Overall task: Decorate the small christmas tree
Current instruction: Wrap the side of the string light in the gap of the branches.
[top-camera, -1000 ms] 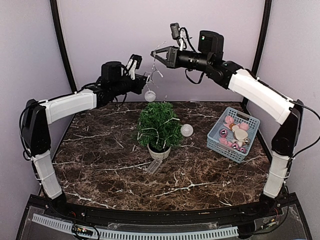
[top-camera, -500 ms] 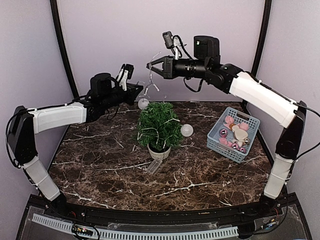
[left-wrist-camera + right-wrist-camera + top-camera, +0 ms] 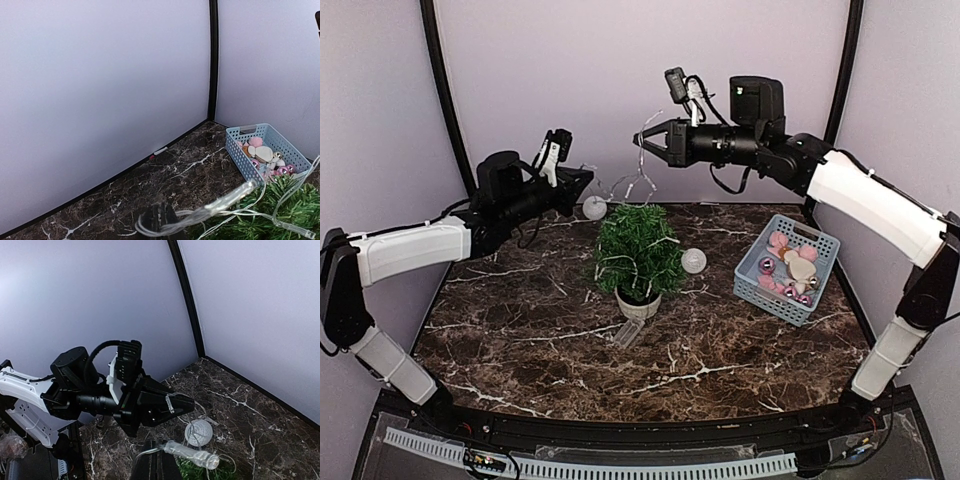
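The small christmas tree (image 3: 638,250) stands in a pale pot mid-table, with thin strands of a clear light string (image 3: 632,185) draped over it. My left gripper (image 3: 584,181), behind and left of the tree top, is shut on that string; a white ball (image 3: 594,208) hangs just under it. In the left wrist view the wire loops round my shut fingers (image 3: 160,218), and a clear bulb (image 3: 226,199) sticks out to the right. My right gripper (image 3: 647,140) hovers above the tree top, shut on another part of the string. Its wrist view shows a clear bulb (image 3: 196,453) at its tips (image 3: 161,462).
A blue basket (image 3: 787,268) with pink and silver ornaments sits at the right. A second white ball (image 3: 693,261) hangs at the tree's right side. A clear plastic piece (image 3: 628,333) lies in front of the pot. Purple walls close off the back and sides.
My left arm has swung left and lower, taking the hanging white ball leftward with it. The right gripper has dropped a little and ended slightly further right, still above the tree.
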`<control>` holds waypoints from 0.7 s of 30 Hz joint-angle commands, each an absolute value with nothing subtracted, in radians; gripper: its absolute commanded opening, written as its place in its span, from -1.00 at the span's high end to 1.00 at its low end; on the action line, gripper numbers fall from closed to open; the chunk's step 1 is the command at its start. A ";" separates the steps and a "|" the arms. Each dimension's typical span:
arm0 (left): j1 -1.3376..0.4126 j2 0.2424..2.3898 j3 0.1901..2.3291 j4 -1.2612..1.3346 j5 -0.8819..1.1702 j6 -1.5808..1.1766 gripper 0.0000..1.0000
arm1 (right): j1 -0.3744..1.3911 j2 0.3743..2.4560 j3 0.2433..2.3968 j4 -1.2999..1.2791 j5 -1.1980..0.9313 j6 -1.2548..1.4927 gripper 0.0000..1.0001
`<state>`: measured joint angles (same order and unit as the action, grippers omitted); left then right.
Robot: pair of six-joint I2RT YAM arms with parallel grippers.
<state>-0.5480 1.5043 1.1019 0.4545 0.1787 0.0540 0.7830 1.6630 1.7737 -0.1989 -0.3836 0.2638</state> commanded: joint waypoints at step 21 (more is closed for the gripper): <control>-0.592 1.364 0.994 0.309 0.358 0.092 0.46 | 0.788 1.416 1.555 -0.302 -0.473 0.217 1.00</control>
